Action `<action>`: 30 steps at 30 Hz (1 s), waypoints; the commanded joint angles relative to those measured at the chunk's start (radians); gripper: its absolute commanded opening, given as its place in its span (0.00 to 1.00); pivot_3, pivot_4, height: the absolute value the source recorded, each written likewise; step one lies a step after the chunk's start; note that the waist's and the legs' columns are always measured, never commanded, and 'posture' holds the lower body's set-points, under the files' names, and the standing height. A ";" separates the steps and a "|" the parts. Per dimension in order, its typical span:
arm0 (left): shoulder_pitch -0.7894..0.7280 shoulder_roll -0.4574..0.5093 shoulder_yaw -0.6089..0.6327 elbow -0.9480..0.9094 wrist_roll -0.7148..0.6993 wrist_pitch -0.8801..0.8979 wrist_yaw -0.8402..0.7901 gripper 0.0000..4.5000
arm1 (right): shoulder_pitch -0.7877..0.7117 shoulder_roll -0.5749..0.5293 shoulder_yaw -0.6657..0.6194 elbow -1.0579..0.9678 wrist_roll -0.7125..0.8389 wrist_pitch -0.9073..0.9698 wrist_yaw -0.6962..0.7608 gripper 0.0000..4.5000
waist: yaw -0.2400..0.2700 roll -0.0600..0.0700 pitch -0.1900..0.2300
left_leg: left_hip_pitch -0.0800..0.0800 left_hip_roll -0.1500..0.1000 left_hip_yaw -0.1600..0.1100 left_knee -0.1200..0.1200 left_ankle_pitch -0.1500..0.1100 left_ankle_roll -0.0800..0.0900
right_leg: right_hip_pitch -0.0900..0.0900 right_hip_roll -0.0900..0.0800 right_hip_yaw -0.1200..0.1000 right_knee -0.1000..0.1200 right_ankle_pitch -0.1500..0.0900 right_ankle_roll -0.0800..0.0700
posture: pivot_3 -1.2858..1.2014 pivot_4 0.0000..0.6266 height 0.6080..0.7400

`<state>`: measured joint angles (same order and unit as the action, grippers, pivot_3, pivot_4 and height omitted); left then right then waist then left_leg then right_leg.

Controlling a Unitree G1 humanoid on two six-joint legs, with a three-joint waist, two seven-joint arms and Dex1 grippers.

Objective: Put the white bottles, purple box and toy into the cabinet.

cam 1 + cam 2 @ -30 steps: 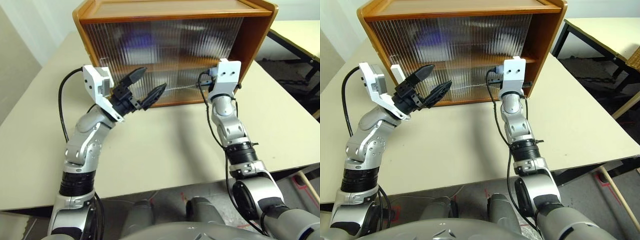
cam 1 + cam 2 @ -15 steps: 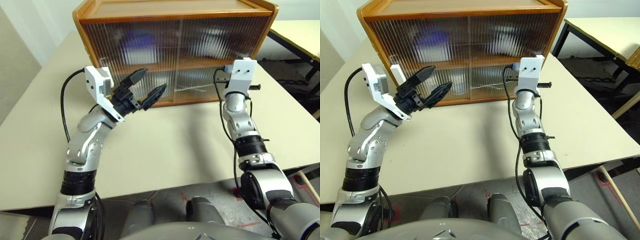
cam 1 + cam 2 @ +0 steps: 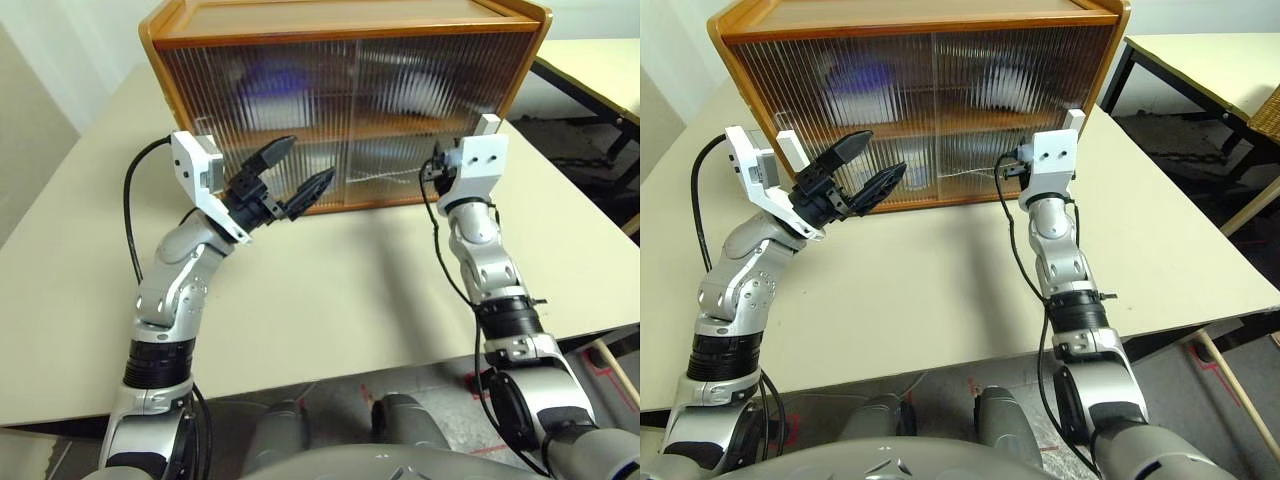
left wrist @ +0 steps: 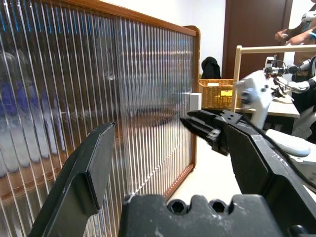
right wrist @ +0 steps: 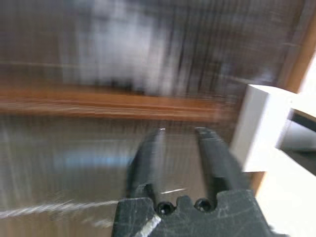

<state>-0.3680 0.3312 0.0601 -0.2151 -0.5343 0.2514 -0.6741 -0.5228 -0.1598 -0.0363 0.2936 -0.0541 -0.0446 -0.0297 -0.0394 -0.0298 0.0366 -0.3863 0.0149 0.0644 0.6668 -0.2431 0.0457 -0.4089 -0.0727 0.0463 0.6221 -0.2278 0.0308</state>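
Orange-brown cabinet (image 3: pixel 340 110), ribbed translucent doors slid fully across.

Head stereo pair high, facing forward-down over table (image 3: pixel 330 290), both wrist cameras close, level, sharing cabinet (image 3: pixel 340 100) front

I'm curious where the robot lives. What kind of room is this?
Probably a workroom or lab: plain tables, a wooden cabinet on one, a wicker basket, and people at a bench.
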 commanded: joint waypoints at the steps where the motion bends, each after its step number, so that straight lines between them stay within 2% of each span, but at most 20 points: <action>1: 0.001 0.001 -0.002 0.026 0.010 -0.010 -0.009 1.00 | 0.050 -0.028 -0.006 -0.083 0.072 0.020 0.120 0.65 | 0.000 0.000 0.000 | 0.000 0.000 0.000 0.000 0.000 0.000 | 0.000 0.000 0.000 0.000 0.000 0.000 | 0.53 0.00 1.00; 3: 0.002 0.001 -0.002 0.028 0.010 -0.012 -0.010 1.00 | 0.060 -0.034 -0.010 -0.100 0.085 0.029 0.144 0.81 | 0.001 0.000 0.000 | 0.000 0.000 0.000 0.000 0.000 0.000 | 0.000 0.000 0.000 0.000 0.000 0.000 | 0.53 0.00 1.00; 5: 0.010 -0.002 0.007 0.045 0.010 -0.021 -0.007 1.00 | 0.113 -0.087 -0.037 -0.151 0.265 0.064 0.383 0.98 | 0.001 0.000 0.000 | 0.000 0.000 0.000 0.000 0.000 0.000 | 0.000 0.000 0.000 0.000 0.000 0.000 | 0.52 0.00 1.00; 6: 0.016 -0.003 0.013 0.055 0.011 -0.028 -0.005 1.00 | 0.141 -0.103 -0.059 -0.174 0.321 0.083 0.436 0.99 | 0.001 0.000 0.000 | 0.001 0.000 0.000 0.000 0.000 0.000 | 0.001 0.000 0.000 -0.001 0.000 0.000 | 0.52 0.00 1.00; 9: 0.029 -0.003 0.024 0.081 0.020 -0.048 0.000 1.00 | 0.195 -0.125 -0.104 -0.211 0.410 0.140 0.488 0.99 | 0.003 0.000 0.000 | 0.002 0.001 0.000 0.000 0.000 0.000 | 0.002 0.001 0.000 -0.002 0.000 0.001 | 0.52 0.00 1.00; 18: 0.043 0.007 0.084 0.151 0.054 -0.100 0.036 1.00 | 0.333 -0.167 -0.160 -0.268 0.417 0.115 0.512 0.99 | 0.002 0.000 0.000 | 0.002 0.001 0.001 0.000 0.000 -0.001 | 0.002 0.001 0.000 -0.001 -0.001 0.001 | 0.52 0.00 1.00; 24: 0.139 -0.001 0.144 0.153 0.083 -0.152 0.099 1.00 | 0.406 -0.179 -0.178 -0.325 0.442 0.130 0.526 0.99 | 0.003 0.000 0.000 | 0.004 0.001 0.002 0.000 -0.001 -0.001 | 0.002 0.001 0.002 -0.001 -0.002 0.001 | 0.52 0.00 1.00; 30: 0.250 0.004 0.261 0.240 0.175 -0.303 0.222 1.00 | 0.460 -0.190 -0.195 -0.383 0.445 0.126 0.530 0.99 | 0.004 -0.001 -0.001 | 0.005 0.001 0.002 -0.001 -0.003 -0.006 | 0.002 0.001 0.002 -0.001 -0.002 0.001 | 0.52 0.00 1.00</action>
<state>-0.1344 0.3309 0.2997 -0.0035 -0.3904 -0.0126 -0.4787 -0.0710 -0.3421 -0.2128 -0.0600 0.3790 0.0829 0.4998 -0.0357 -0.0306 0.0361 -0.3812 0.0166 0.0667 0.6661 -0.2466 0.0397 -0.4068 -0.0718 0.0484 0.6210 -0.2295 0.0319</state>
